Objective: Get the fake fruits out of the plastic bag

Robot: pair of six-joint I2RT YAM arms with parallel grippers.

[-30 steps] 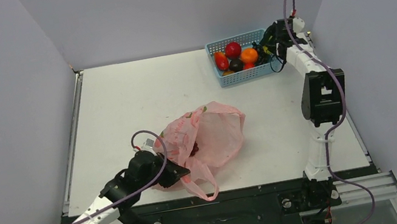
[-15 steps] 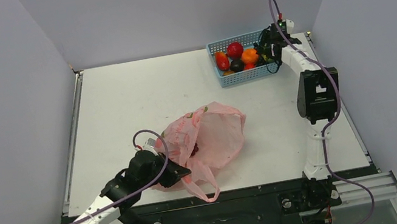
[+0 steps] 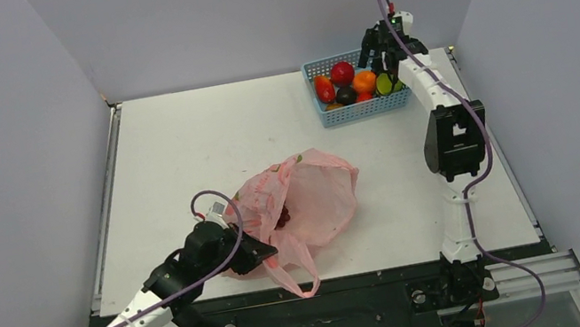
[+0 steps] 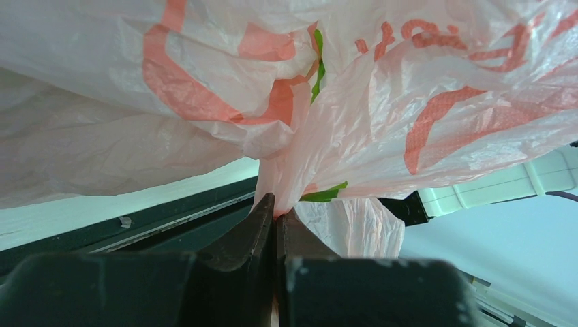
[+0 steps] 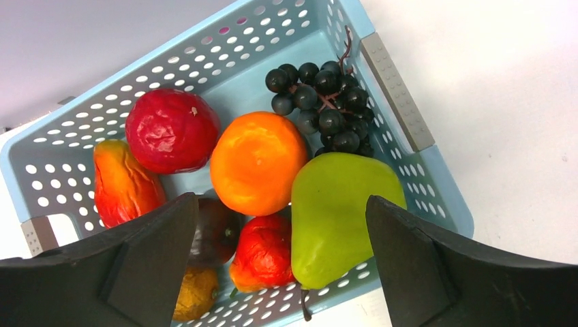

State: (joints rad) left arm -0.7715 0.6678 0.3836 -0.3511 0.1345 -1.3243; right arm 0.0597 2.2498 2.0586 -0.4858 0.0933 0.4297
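The pink plastic bag (image 3: 308, 194) lies on the table near the front, mouth facing up. My left gripper (image 3: 261, 250) is shut on the bag's rim, and the wrist view shows the film pinched between the tips (image 4: 276, 212). Something dark red (image 3: 284, 216) shows inside the bag. My right gripper (image 3: 373, 54) is open and empty above the blue mesh basket (image 3: 339, 115). Between its fingers (image 5: 281, 199) the yellow-green pear (image 5: 341, 211) lies in the basket, beside a dark grape bunch (image 5: 324, 105) and a small dark round fruit (image 5: 215, 228).
The basket (image 5: 61, 170) at the back right also holds a round red fruit (image 5: 170, 129), a round orange fruit (image 5: 257, 162), two wrinkled red ones (image 5: 123, 184) and a brownish one (image 5: 194, 293). Grey walls stand on three sides.
My right gripper has moved left from the basket's right side to over it and opened. The pear now lies in the basket. The left gripper keeps its hold on the bag.
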